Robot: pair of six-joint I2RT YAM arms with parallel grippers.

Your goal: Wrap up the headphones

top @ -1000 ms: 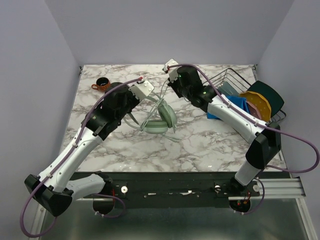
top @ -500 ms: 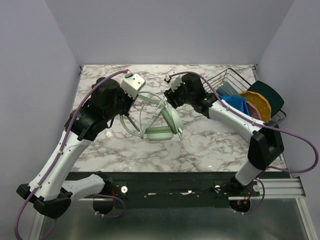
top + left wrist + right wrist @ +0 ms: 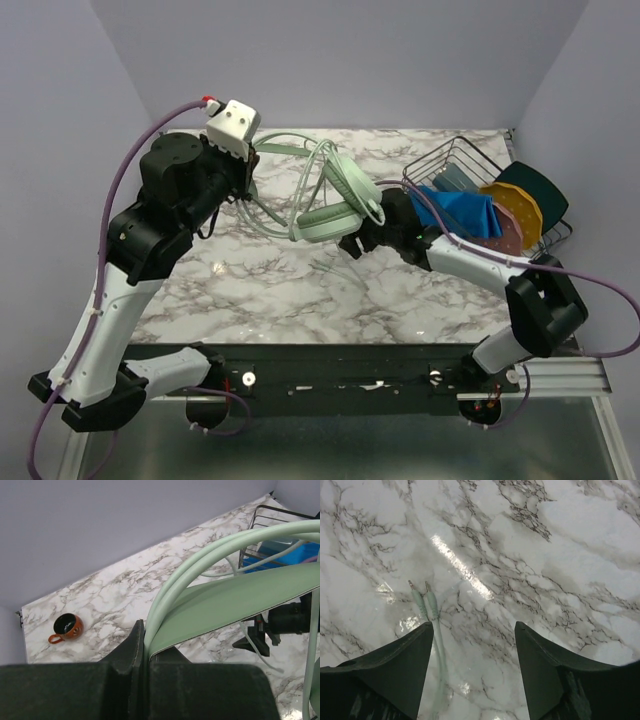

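Note:
The pale mint-green headphones hang in the air above the marble table, both cups off the surface. My left gripper is raised high at the back left and is shut on their slim headband, which is pinched flat in my left gripper. The thin cable loops down below the band. My right gripper sits low under the cups, open and holding nothing. Seen from the right wrist, the cable's plug end lies on the marble just beyond the left finger of my right gripper.
A wire dish rack stands at the back right with a blue cloth, an orange plate and a dark green plate. A small orange cup sits at the back left of the table.
My left arm has lifted the headphones off the table and swung up and back. My right gripper has opened, let go, and dropped down toward the middle of the table.

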